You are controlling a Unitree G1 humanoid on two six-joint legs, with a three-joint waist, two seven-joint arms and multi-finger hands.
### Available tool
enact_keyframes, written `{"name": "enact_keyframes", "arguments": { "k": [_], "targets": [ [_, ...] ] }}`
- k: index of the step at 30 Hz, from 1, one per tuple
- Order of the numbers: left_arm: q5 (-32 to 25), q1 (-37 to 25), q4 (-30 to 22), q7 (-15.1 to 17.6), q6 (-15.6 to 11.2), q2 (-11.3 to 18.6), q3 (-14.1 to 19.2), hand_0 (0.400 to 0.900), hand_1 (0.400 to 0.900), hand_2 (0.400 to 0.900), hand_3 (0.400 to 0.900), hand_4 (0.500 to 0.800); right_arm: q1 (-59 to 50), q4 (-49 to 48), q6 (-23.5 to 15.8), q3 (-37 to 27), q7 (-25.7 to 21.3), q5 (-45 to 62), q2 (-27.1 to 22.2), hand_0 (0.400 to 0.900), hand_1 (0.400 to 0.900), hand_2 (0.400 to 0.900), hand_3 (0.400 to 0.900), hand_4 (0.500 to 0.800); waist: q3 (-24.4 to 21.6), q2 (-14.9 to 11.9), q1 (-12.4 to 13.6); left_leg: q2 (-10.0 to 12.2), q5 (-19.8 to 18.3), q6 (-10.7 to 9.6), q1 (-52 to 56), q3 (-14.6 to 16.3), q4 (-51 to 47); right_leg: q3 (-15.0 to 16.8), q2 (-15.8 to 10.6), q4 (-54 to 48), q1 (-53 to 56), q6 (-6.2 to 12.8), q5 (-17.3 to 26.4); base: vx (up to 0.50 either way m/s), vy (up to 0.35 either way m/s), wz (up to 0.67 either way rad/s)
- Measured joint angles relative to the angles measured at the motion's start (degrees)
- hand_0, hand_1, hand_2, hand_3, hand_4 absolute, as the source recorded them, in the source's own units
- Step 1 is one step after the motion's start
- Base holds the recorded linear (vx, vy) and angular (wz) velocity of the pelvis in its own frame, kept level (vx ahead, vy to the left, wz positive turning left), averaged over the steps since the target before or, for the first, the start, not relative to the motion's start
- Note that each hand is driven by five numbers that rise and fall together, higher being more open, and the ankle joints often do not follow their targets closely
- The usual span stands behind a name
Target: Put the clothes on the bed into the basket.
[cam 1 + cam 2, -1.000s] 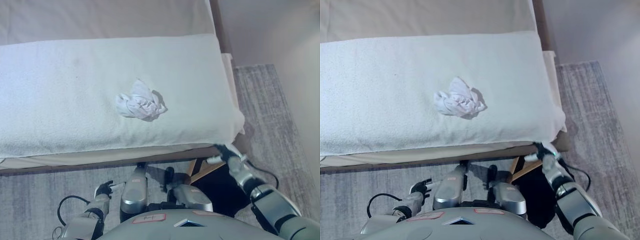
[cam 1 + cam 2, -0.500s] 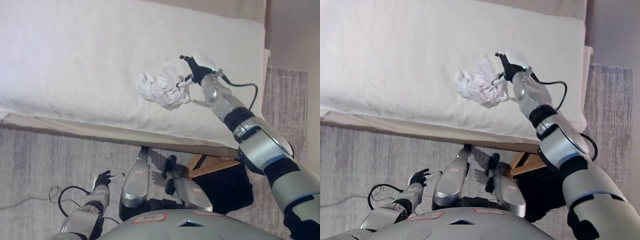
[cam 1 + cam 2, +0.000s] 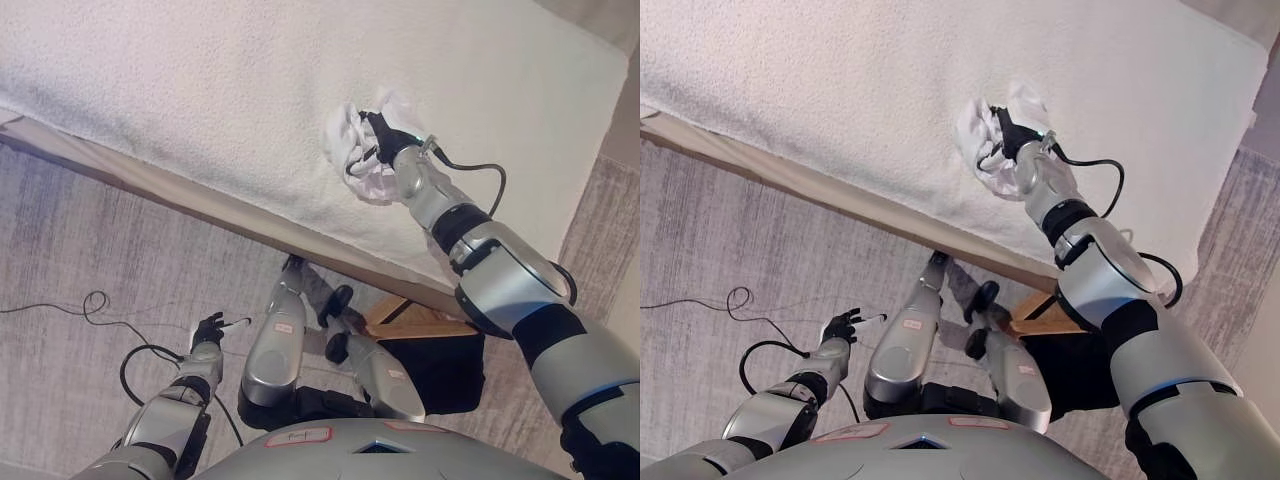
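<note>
A crumpled white cloth (image 3: 362, 150) lies on the bed's white cover (image 3: 200, 90), not far from the bed's near edge. My right hand (image 3: 385, 138) rests on top of the cloth, its dark fingers spread open over the folds, and the cloth bunches around them. A dark basket (image 3: 440, 362) with a wooden frame (image 3: 400, 318) stands on the carpet below the bed edge, under my right arm. Low at the lower left, my left hand (image 3: 209, 330) hangs over the carpet with relaxed fingers, holding nothing.
The bed's wooden side rail (image 3: 150, 180) runs diagonally across the view. Grey carpet (image 3: 90, 260) covers the floor on the left, and a strip of it shows past the bed's right end (image 3: 605, 210).
The whole view has shifted and tilted. My right hand moved from beside the bed edge, reached the cloth, and now its fingers are spread open over it. The left hand stayed low.
</note>
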Motion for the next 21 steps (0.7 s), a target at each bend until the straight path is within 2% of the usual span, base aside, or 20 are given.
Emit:
{"name": "enact_keyframes", "arguments": {
  "k": [5,13,14,15,21],
  "targets": [
    [-1.2,-0.6,-0.4,0.7,-0.1,0.1,-1.4,0.900,0.900,0.900,0.900,0.800,-1.1,1.9,0.0,0.4,-1.1,0.7,0.4,0.900,0.900,0.900,0.900,0.800,0.7,0.3,0.0,-0.1,0.0,0.1,-0.9,-0.4,0.7,-0.2,-0.2,2.0,-1.3,-0.17,-0.8,-0.05,-0.006,0.09],
    [-4.2,-2.0,-4.4,1.2,-1.2,0.4,-4.5,0.900,0.900,0.900,0.900,0.800,-7.8,7.7,0.3,1.7,-1.9,0.8,-1.7,0.900,0.900,0.900,0.900,0.800,3.3,3.0,0.6,-0.5,-0.1,0.0,-5.3,-2.2,1.9,-2.2,-1.5,11.3,-8.7,-0.65,-4.6,-0.06,0.003,0.12],
    [-4.5,-2.1,-4.6,1.2,-1.2,0.3,-4.5,0.900,0.900,0.900,0.900,0.800,-7.9,7.7,0.4,1.7,-1.9,0.8,-2.2,0.596,0.596,0.596,0.596,0.618,3.4,3.2,0.8,-0.5,-0.1,0.0,-5.6,-2.2,1.9,-2.3,-1.7,12.0,-9.3,-0.60,-4.8,0.00,0.000,0.00],
    [-4.5,-2.2,-4.6,1.2,-1.2,0.1,-4.5,0.900,0.900,0.900,0.900,0.800,-7.9,7.7,0.4,1.6,-1.9,0.9,-2.7,0.400,0.400,0.400,0.400,0.500,3.5,3.3,1.3,-0.6,-0.1,0.0,-5.6,-2.2,1.9,-2.3,-1.9,12.6,-9.6,-0.67,-5.0,-0.01,0.026,-0.03],
    [-5.0,-2.2,-4.9,1.2,-1.2,0.2,-4.5,0.900,0.900,0.900,0.900,0.800,-8.4,7.6,0.3,1.5,-2.2,2.5,-3.2,0.400,0.400,0.400,0.400,0.500,3.5,3.4,1.4,-0.6,-0.1,0.0,-5.3,-1.9,2.0,-2.0,-2.2,13.5,-9.8,-0.69,-5.1,-0.03,0.027,-0.10]
  ]
}}
